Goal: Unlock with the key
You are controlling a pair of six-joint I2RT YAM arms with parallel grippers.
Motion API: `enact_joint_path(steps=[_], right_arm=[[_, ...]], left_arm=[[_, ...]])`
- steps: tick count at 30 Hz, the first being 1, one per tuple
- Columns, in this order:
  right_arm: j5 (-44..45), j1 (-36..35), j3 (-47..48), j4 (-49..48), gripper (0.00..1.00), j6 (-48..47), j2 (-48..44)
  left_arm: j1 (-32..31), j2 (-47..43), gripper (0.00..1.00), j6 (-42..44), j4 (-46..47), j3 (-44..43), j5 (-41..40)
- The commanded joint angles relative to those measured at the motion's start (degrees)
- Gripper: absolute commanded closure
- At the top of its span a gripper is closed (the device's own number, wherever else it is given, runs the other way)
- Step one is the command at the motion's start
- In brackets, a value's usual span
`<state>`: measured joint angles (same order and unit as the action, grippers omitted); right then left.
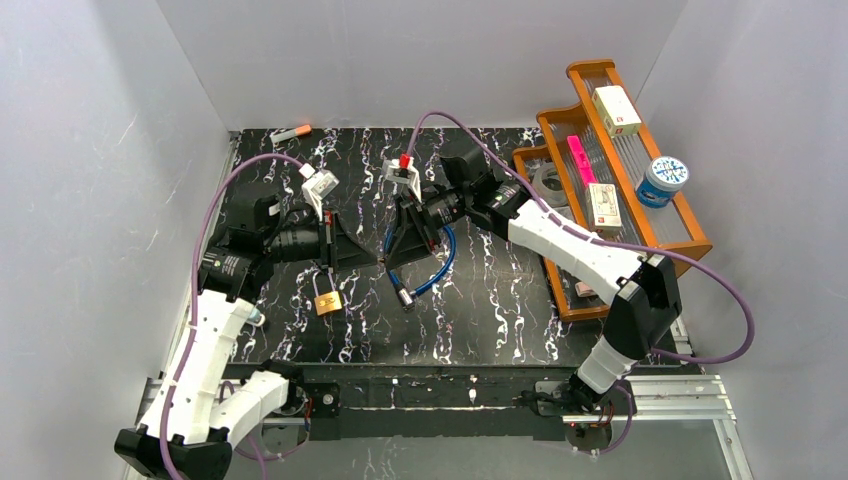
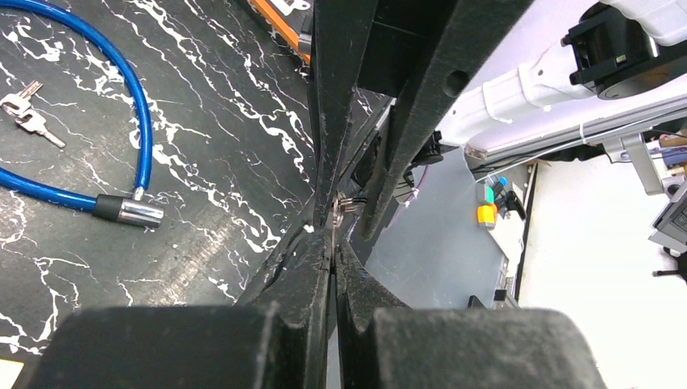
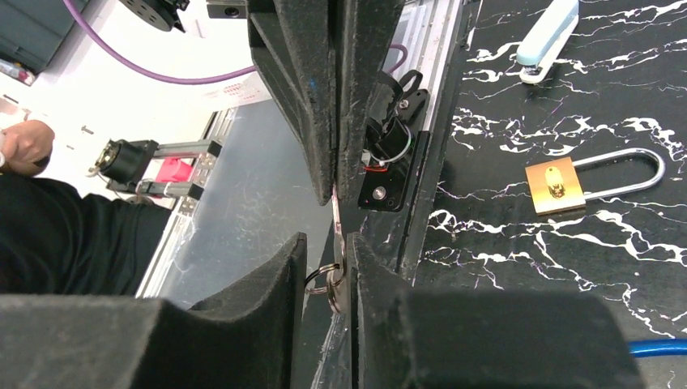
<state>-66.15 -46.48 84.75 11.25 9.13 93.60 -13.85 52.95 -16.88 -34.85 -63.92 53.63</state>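
Observation:
My two grippers meet tip to tip above the middle of the black marbled table. My left gripper (image 1: 372,258) (image 2: 334,243) is shut on a small silver key (image 2: 347,204) that pokes out beyond its tips. My right gripper (image 1: 395,258) (image 3: 328,239) faces it with its jaws partly apart around the same key's (image 3: 337,279) head. The head rests against one finger. The key ring (image 3: 322,279) hangs in the gap towards the other finger. A brass padlock (image 1: 328,302) (image 3: 555,185) lies flat on the table below the left gripper, its shackle closed.
A blue cable lock (image 1: 435,265) (image 2: 121,162) lies under the right gripper, with spare keys (image 2: 24,113) beside it. At the right stands a wooden rack (image 1: 690,240) holding boxes and a tape roll. A stapler (image 3: 549,32) and an orange marker (image 1: 292,131) lie on the table.

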Motion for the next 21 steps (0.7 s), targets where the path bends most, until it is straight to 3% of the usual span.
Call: enact_joint_path(steps=[1,8,11,12,16,19,21], right_arm=[[-2.30,0.00,3.47,2.97,0.73,-2.58,0.89],[-3.26,-0.28,3.41,3.79,0.92,-3.46,1.28],[-4.98,-0.49,4.10,6.24,0.92,-5.40,1.67],[-4.77,-0.54,4.11,6.51,0.90,-5.74,1.67],[-1.44,-0.54,4.90,6.97,0.48,-5.74,2.22],[1.31,-0.71,5.52,6.11,0.45,-4.40,2.75],[3.13,-0.72,5.50,5.26,0.52,-3.30,2.89]], left_arm=[[-0.28,-0.39,1.00,0.89,-1.09,-1.95,1.67],[-0.37,-0.67,1.00,1.25,-1.22,-2.08,1.99],[-0.47,-1.08,1.00,1.59,-1.31,-1.93,2.13],[-0.48,-1.09,1.00,1.59,-1.42,-1.88,2.18],[-0.44,-0.75,1.00,1.50,-1.45,-1.71,2.42],[-0.50,-0.82,1.00,1.50,-1.43,-1.54,2.48],[-0.56,-0.83,1.00,1.46,-1.44,-1.55,2.46]])
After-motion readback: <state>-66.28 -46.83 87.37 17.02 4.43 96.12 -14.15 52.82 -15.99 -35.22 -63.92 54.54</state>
